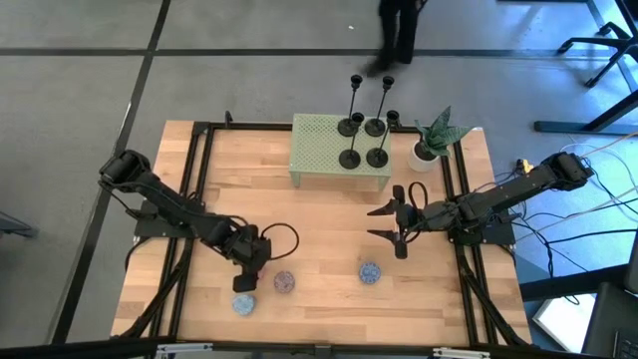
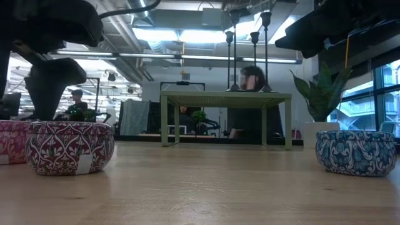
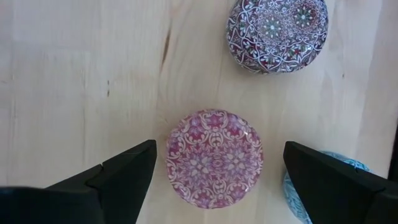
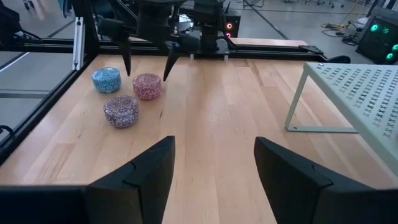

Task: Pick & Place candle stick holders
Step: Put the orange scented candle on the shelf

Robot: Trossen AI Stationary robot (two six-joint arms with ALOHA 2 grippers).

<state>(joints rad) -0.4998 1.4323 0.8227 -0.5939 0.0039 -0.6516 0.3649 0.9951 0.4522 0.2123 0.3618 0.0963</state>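
Four black candle stick holders (image 1: 363, 142) stand by their round bases on a green perforated stand (image 1: 317, 150) at the table's far middle, two of them (image 2: 266, 50) at its far side. My left gripper (image 1: 249, 281) is open near the front left. It points down, with its fingers on either side of a pink patterned tin (image 3: 214, 155), and I see no touch. It also shows in the right wrist view (image 4: 148, 67). My right gripper (image 1: 382, 223) is open and empty right of the table's middle, as its own wrist view (image 4: 214, 149) shows.
A maroon tin (image 1: 283, 282) and a blue tin (image 1: 244, 304) lie beside the pink one. Another blue tin (image 1: 370, 272) lies near the front middle. A potted plant (image 1: 429, 148) stands right of the stand. A person (image 1: 399, 40) stands beyond the far edge.
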